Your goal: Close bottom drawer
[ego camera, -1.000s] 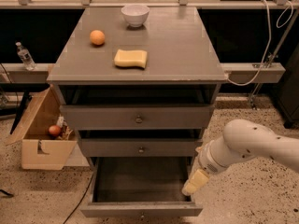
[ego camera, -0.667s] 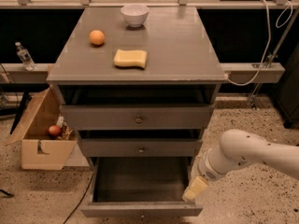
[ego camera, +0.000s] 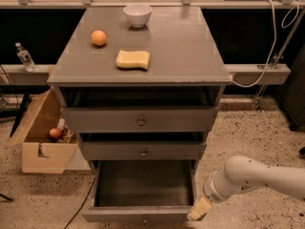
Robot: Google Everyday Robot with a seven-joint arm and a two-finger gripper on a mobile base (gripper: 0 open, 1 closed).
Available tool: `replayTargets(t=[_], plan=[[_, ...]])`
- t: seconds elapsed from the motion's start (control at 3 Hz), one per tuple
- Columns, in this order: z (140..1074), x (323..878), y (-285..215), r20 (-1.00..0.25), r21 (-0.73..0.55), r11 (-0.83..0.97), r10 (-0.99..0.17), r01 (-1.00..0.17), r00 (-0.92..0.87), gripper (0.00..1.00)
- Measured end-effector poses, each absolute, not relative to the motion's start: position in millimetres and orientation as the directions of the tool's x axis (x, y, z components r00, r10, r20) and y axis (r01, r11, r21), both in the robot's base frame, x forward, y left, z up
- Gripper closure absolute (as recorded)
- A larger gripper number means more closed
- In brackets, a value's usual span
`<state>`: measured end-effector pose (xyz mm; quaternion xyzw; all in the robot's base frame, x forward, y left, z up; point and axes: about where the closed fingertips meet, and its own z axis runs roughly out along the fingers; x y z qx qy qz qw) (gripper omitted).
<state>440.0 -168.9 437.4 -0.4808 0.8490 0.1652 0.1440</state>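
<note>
Camera view: the bottom drawer (ego camera: pixel 128 215) is seen pulled well out of the cabinet (ego camera: pixel 214 99), with its dark inside exposed and its thin front lying near the lower edge of the frame. The gripper (ego camera: pixel 200 209) is found low at the drawer's right front corner, touching or just beside the end of the front. Whether it is open or closed cannot be told, and nothing is seen to be held in it.

The contact is placed at one end of the front, well apart from the knob (ego camera: pixel 144 219). If the push is made from that corner, the drawer may be skewed on its runners and jammed before it is home. Since the gripper is set at the very edge, it may also be slid off to the right and along the drawer's side, so that the drawer is left open. If the gripper is carried over the front and into the inside, it may be trapped under the middle drawer (ego camera: pixel 143 151) as the gap is closed. If the arm is raised, the middle drawer may be pushed by mistake. A hard shove may shake the cabinet, and the orange (ego camera: pixel 98 37) on the worktop (ego camera: pixel 190 56) may be set rolling. The bowl (ego camera: pixel 137 14) and the sponge (ego camera: pixel 133 59) are judged less likely to be moved.
</note>
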Motion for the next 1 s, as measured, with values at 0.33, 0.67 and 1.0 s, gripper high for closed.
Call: replayTargets(t=[0.33, 0.67, 1.0], plan=[[436, 443, -168, -0.409, 0.135, 0.488, -0.765, -0.862, -0.497, 0.0], [421, 444, -168, -0.401, 0.156, 0.476, -0.77, -0.865, -0.496, 0.0], [382, 450, -169, -0.378, 0.18, 0.425, -0.803, -0.887, -0.461, 0.0]])
